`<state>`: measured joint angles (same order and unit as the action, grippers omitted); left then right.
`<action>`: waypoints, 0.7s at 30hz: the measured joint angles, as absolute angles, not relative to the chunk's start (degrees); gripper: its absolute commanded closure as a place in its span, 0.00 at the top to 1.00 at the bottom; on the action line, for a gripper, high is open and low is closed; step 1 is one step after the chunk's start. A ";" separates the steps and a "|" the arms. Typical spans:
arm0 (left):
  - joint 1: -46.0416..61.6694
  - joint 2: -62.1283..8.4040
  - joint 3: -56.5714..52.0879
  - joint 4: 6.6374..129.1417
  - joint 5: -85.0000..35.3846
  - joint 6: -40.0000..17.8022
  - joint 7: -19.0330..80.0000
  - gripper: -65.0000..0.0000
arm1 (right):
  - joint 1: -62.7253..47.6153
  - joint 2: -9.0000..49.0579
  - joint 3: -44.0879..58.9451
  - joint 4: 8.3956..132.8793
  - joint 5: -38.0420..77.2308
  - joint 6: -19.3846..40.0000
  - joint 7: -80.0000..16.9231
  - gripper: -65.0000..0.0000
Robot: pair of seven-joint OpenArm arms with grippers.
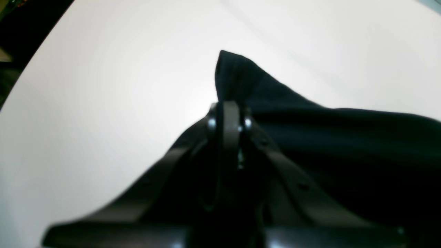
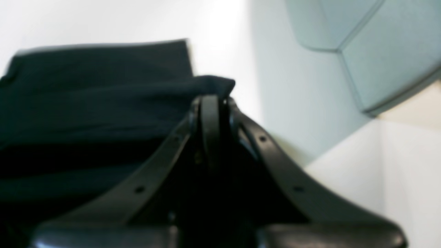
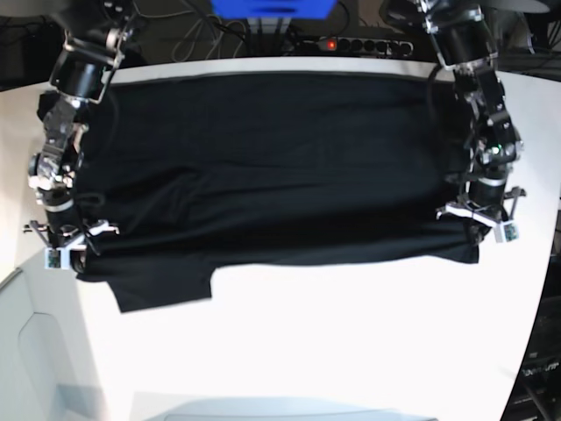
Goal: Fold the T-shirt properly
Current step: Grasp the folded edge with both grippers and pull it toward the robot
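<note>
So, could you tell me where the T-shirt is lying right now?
In the base view the T-shirt is spread across the far half of the white table, its near folded edge pinched between the right tool at the view's left and the left tool at its right.

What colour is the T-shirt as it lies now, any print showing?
Plain black; no print visible on the T-shirt. Base view shows it best.
</note>
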<state>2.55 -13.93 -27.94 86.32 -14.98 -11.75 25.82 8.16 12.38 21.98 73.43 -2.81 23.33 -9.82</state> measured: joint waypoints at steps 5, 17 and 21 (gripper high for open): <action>5.43 -12.49 -30.15 90.59 -14.94 -11.66 25.50 0.00 | 2.90 11.33 21.82 82.98 -2.79 25.69 -9.43 0.00; 11.79 -7.46 -33.34 91.81 -14.96 -11.57 25.50 0.00 | -9.89 11.40 21.85 89.36 -2.74 25.93 -9.45 0.00; 13.26 -7.40 -33.17 91.81 -14.98 -11.60 25.52 0.05 | -10.37 11.40 21.85 89.36 -2.76 25.91 -9.65 0.00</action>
<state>13.26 -7.40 -33.17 91.81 -14.98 -11.60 25.52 -10.37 11.40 21.85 89.36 -2.76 25.91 -9.65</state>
